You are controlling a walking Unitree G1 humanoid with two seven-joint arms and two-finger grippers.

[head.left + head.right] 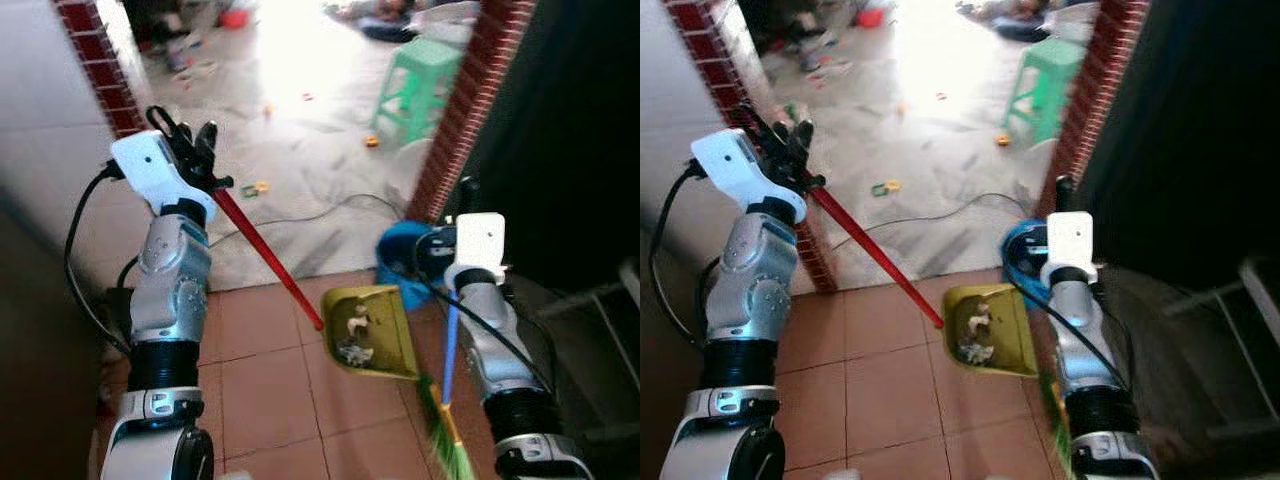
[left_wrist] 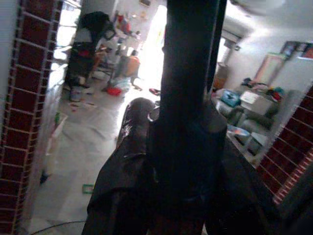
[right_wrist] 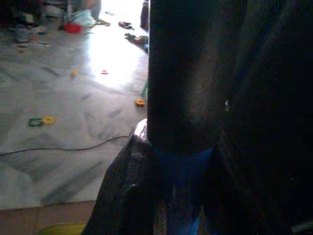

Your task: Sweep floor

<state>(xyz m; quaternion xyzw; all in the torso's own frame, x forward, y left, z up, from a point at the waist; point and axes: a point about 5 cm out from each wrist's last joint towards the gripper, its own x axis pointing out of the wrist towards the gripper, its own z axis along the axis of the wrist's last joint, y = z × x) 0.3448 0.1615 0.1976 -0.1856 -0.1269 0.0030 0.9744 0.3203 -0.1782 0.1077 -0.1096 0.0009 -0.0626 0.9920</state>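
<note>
Gripping the long red handle [image 1: 265,250] of the dustpan, the left claw [image 1: 190,150] is raised at the left of the scene, its black fingers closed around the top of the rod. The handle slants down and to the right to the yellow-green dustpan [image 1: 375,335], which is held up above the terracotta floor tiles [image 1: 260,370] near the robot and carries a small heap of pale debris [image 1: 352,335]. Just right of the pan stands a blue bin [image 1: 400,262], beside the brick door pillar [image 1: 460,120]. Further right, the right claw [image 3: 186,161] is clamped on the blue broom handle [image 1: 451,345], as the right wrist view shows; the green and yellow bristles [image 1: 448,445] reach the floor at the near edge, just right of the pan.

Beyond the doorway, the pale far floor [image 1: 300,130] carries scattered bits, a black cable [image 1: 330,210] and a green plastic stool [image 1: 415,85].

By the look of it, one batch of sweepings is already collected, so the step in hand seems to be emptying the pan. That would call for keeping the pan level by its handle, carrying it over the bin just to its right, and tipping it without spilling, while the broom is held clear.
</note>
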